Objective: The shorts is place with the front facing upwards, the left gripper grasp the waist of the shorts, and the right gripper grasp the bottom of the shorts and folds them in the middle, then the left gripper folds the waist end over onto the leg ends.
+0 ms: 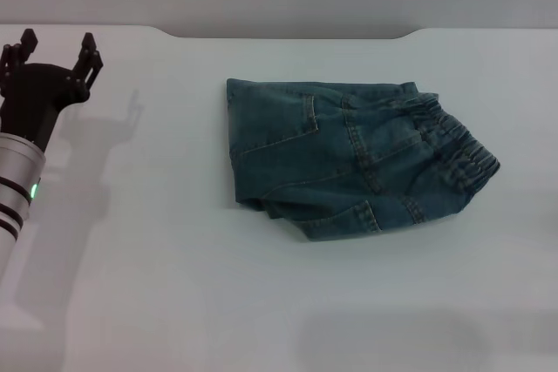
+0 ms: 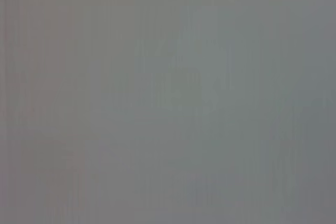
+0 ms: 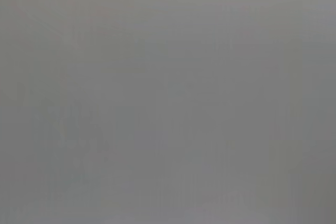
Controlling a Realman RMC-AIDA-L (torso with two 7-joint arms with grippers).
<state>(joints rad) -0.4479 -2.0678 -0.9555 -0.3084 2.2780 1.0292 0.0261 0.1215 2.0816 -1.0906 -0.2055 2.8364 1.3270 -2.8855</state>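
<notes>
White worktop carries the shorts, blue denim folded into a compact bundle, ruched waistband at right edge, lying mid-worktop right of centre. Left pincer hovers far left, well apart from shorts, fingers spread, empty. Both wrist views plain grey.

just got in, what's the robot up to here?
Nothing is being handled right now. The shorts lie folded into a compact bundle on the white table, elastic waistband on the robot's right. The left gripper is open, raised at the far left, clear of the cloth. The right gripper is out of view.
</notes>
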